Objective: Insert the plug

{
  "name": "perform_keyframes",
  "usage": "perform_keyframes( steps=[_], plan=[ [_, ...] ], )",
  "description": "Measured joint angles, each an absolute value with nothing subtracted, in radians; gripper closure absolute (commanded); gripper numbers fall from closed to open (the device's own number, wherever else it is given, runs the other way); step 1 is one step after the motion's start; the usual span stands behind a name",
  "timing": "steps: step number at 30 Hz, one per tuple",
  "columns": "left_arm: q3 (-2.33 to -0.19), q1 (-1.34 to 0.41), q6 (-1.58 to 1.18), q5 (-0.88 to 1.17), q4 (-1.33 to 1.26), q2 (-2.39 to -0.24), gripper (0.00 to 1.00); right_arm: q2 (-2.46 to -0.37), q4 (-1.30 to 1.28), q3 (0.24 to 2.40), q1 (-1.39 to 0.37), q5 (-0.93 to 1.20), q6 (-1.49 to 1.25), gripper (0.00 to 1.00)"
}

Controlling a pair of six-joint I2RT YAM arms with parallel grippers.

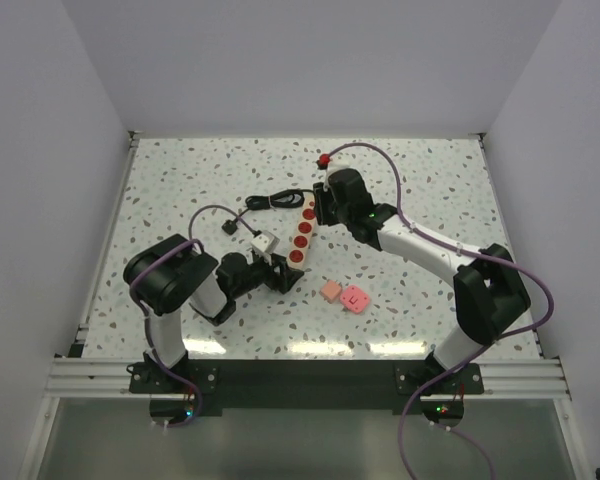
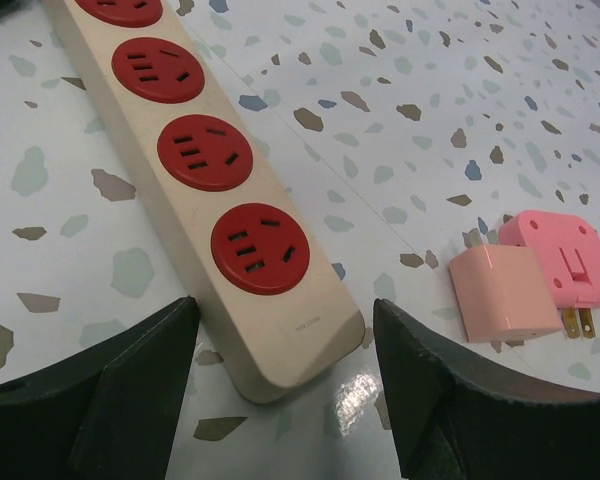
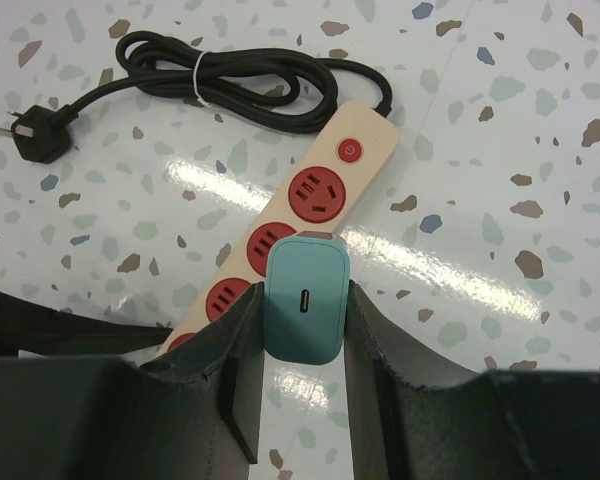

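Top view: found the power strip (image 1: 302, 232) lying diagonally on the surface (image 1: 430, 180), with the right end effector (image 1: 325, 205) at its far end and the left end effector (image 1: 280, 275) near its other end.

Left wrist: saw fingers (image 2: 130, 390) released, spread either side of the strip's end, with a pale pink cube (image 2: 498, 305) just beside a brighter pink adapter (image 2: 570, 262).

Right wrist: saw the teal plug (image 3: 307, 297) clenched between the fingers, over the strip's middle sockets; could not tell contact.

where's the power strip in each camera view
Top external: the power strip lies diagonally near centre.
Left wrist: the power strip runs from upper left to bottom centre.
Right wrist: the power strip is at centre, partly behind the teal plug held in the jaws.
Shared landmark: its red sockets.
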State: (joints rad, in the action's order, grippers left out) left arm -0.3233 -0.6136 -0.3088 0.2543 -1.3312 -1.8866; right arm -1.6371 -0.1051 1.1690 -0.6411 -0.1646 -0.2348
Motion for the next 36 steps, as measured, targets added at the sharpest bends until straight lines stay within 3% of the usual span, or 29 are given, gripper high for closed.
perform_keyframes(
  steps=[21,36],
  plan=[
    [-0.438,-0.763,-0.459,0.304,-1.383,-1.999,0.24,-1.683,-0.094,1.169,-0.629,-0.171,-0.3,1.0],
    [-0.313,-0.669,-0.398,0.199,-1.326,-1.766,0.22,-1.766,-0.055,1.163,-0.598,-0.17,-0.337,1.0]
  ],
)
